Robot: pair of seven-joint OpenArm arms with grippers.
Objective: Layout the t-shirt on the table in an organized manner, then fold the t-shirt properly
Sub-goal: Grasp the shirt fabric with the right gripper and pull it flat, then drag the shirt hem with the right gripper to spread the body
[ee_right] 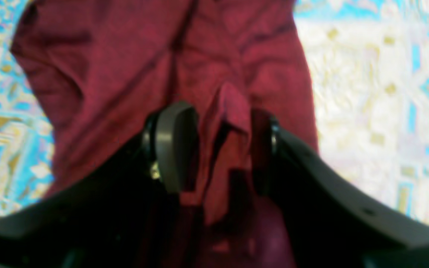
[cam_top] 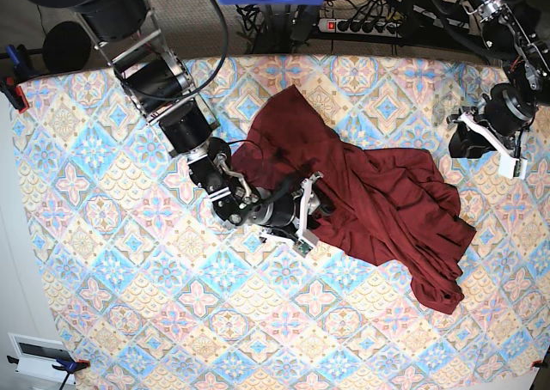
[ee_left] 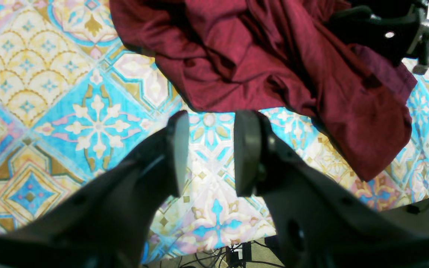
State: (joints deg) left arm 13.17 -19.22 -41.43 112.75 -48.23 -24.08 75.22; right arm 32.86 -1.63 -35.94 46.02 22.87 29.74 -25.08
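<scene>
The dark maroon t-shirt (cam_top: 378, 192) lies crumpled on the table (cam_top: 129, 278), stretching from the back centre toward the front right. My right gripper (cam_top: 316, 210) rests low at the shirt's left edge. In its wrist view the right gripper (ee_right: 220, 123) stands open, with a raised fold of the t-shirt (ee_right: 125, 56) between the fingers. My left gripper (cam_top: 458, 143) hangs at the far right, away from the cloth. It is open and empty (ee_left: 210, 123) over bare table (ee_left: 50, 74), with the t-shirt (ee_left: 274, 56) just beyond the fingertips.
A power strip (cam_top: 369, 25) and cables lie by the table's left edge, near the front. A clamp (cam_top: 10, 85) grips the left edge. The right arm's black body (ee_left: 382, 29) shows over the shirt. The table's edge, with cables (ee_left: 237, 257) below, lies under my left gripper.
</scene>
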